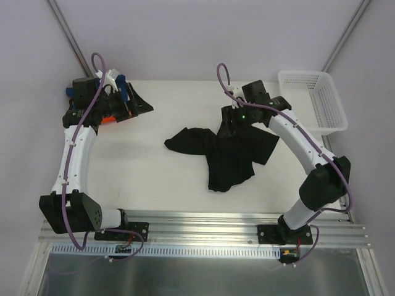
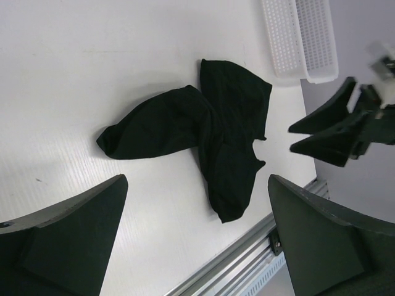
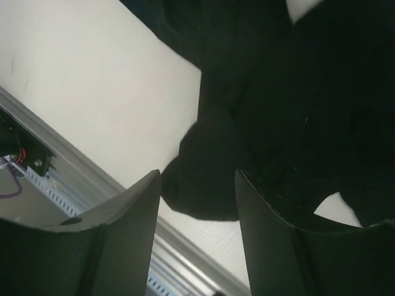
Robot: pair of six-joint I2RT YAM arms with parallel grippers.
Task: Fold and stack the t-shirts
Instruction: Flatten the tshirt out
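The right gripper [image 3: 197, 177] fills the bottom of its own wrist view, its two dark fingers [image 3: 123, 234] standing apart with nothing pinched between them; through the gap show only black cloth and a strip of white table. It hangs to the left of the basket [image 1: 302, 73], well above the far edge of the black t-shirt [image 1: 228, 157]. The left gripper [image 2: 197, 180] is spread wide and empty, much farther left of the basket, well apart from the cloth and looking back across at it.

The black t-shirt lies on the table [image 1: 142, 160] to the left of the basket and a little nearer the arm bases. It is a crumpled heap, not a spread garment: one lobe bunches away from the basket, another trails toward the near edge, and the part closest to the basket is flatter but creased.

How far along the task is I cannot say. No fold is visible in the black shirt. Blue and orange shirts lie together at the far left, partly behind the left gripper, but I cannot make out with certainty whether they are folded or stacked. The shirt has yet to be flattened, folded and stacked, and any others after it
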